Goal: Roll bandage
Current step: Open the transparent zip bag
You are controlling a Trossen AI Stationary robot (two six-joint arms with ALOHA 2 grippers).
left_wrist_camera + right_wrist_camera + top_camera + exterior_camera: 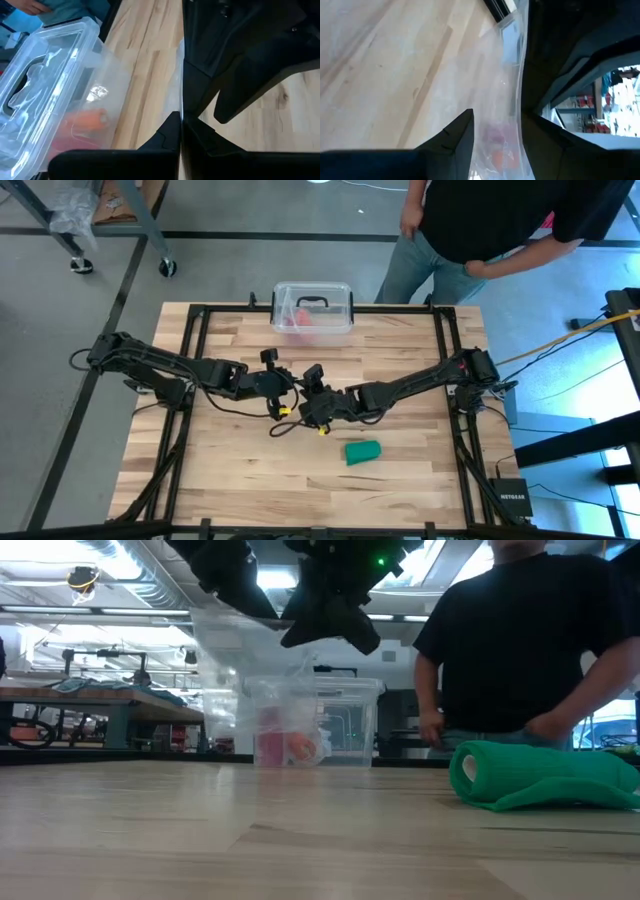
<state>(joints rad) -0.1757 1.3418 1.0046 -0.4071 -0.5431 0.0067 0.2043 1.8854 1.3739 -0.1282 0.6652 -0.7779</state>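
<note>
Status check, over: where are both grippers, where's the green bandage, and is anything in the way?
Both grippers raised mid-table, left gripper shut on clear wrapper; right gripper astride it. Green bandage loose on table, untouched. Clear box at far edge.

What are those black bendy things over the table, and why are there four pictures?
They are two robot arms, each ending in a two-finger pincer. One picture looks down from above, one looks across the tabletop, and two come from cameras on the arms' wrists. On the wooden table lie a green bandage, partly rolled, and a clear box with a black handle. The left gripper is shut, pinching a thin clear plastic wrapper held up in the air. The right gripper has that wrapper between its fingers. A person stands behind the table.
</note>
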